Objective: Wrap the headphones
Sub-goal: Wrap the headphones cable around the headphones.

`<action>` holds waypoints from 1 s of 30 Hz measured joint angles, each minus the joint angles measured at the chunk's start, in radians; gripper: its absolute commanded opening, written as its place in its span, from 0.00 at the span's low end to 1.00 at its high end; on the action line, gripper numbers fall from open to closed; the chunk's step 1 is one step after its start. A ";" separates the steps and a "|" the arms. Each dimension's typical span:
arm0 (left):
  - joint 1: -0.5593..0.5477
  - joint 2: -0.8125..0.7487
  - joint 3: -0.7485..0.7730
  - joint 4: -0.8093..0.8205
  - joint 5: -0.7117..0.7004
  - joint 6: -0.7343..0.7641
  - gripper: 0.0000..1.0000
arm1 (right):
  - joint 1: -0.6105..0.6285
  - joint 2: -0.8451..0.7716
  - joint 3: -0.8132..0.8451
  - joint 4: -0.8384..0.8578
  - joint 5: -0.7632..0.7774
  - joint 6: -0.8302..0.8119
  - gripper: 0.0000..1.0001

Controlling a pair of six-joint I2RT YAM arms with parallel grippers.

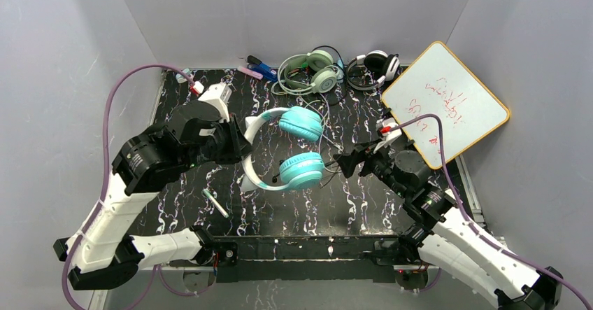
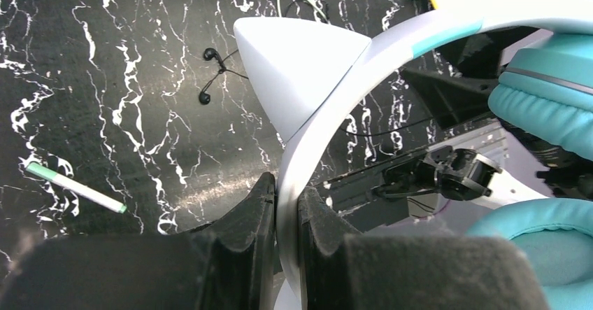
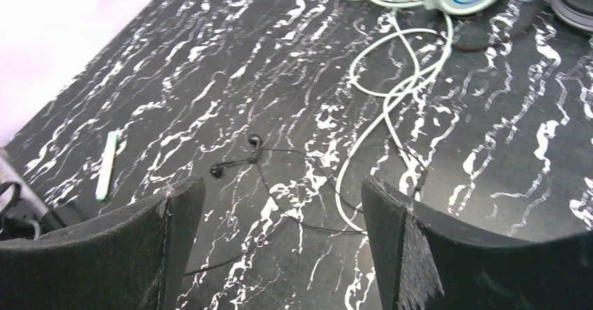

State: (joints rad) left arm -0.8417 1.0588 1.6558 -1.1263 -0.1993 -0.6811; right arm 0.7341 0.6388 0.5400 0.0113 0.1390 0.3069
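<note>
**A:** Where are the teal headphones (image 1: 290,149)?

**B:** Over the middle of the table (image 1: 349,205). The left gripper (image 2: 287,205) is clamped on the white band just below a cat ear (image 2: 294,65) (its black foam presses the band from both sides). The two cups sit on the side toward the right arm. They do not touch the tabletop.

**A:** And the right gripper (image 3: 280,198)?

**B:** It is spread wide with nothing between the jaws, just beside the lower cup. Below it lie black earbuds (image 3: 238,157) and a pale cable (image 3: 391,107).

**A:** The other sets?

**B:** The mint-green headset (image 1: 311,71) and the black-and-white headset (image 1: 374,68) lie side by side at the far edge. A whiteboard (image 1: 447,107) leans at the far right, and a marker (image 1: 215,203) lies near the left arm.
</note>
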 measured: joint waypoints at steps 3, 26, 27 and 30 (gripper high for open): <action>0.000 0.000 0.033 -0.008 0.005 -0.020 0.00 | 0.000 -0.040 -0.040 0.043 -0.089 -0.020 0.88; 0.000 0.007 0.098 -0.026 0.009 -0.090 0.00 | 0.000 -0.039 -0.120 0.280 -0.477 -0.048 0.70; 0.000 0.007 0.098 -0.026 0.010 -0.090 0.00 | 0.000 -0.021 -0.119 0.298 -0.482 -0.047 0.64; 0.000 0.007 0.098 -0.026 0.016 -0.090 0.00 | 0.000 0.035 -0.118 0.339 -0.492 -0.041 0.34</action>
State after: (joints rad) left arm -0.8417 1.0660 1.7538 -1.1522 -0.1833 -0.7712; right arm 0.7341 0.6735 0.4217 0.3504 -0.3527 0.2661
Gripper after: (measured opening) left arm 0.090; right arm 0.588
